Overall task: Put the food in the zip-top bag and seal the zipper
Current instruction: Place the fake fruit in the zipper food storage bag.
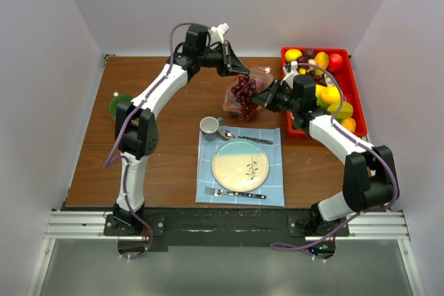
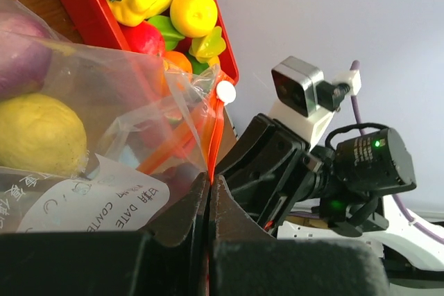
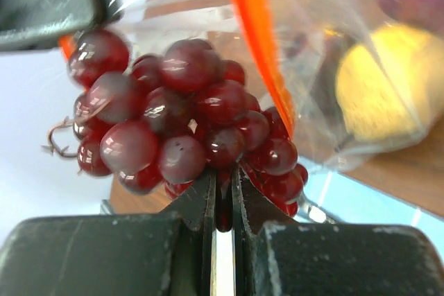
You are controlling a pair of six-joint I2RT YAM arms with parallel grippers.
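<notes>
Top view. My left hand (image 1: 241,72) is reaching to 12 o'clock over the brown wooden table (image 1: 173,102). My right hand (image 1: 258,99) comes in from 3 o'clock. Between them hangs the clear crinkly zip-top bag (image 1: 259,77), with the bunch of glossy dark-red toy grapes (image 1: 242,96) at its lower edge. The rigid red plastic tray (image 1: 326,50) sits at 2 o'clock and holds the remaining glossy toy fruit (image 1: 331,95).

Left wrist view. The left hand is pinched tight on the orange-red zipper strip (image 2: 216,126), holding up one lip of the mouth. The strip's long axis runs straight away from the fingers toward the tray. A yellow lemon-like piece (image 2: 38,133) and a purple piece (image 2: 24,53) are already inside the film.

Right wrist view. The right hand is closed narrow on the grape bunch at its underside. The zipper strip crosses from 12 to 4 o'clock, just beside the bunch on its right. The grapes have not yet passed the lip.

Judgement: the right hand is the nearer carrier. The coming move depends on pushing the bunch across the strip toward 2 o'clock, into the pocket with the yellow piece.
</notes>
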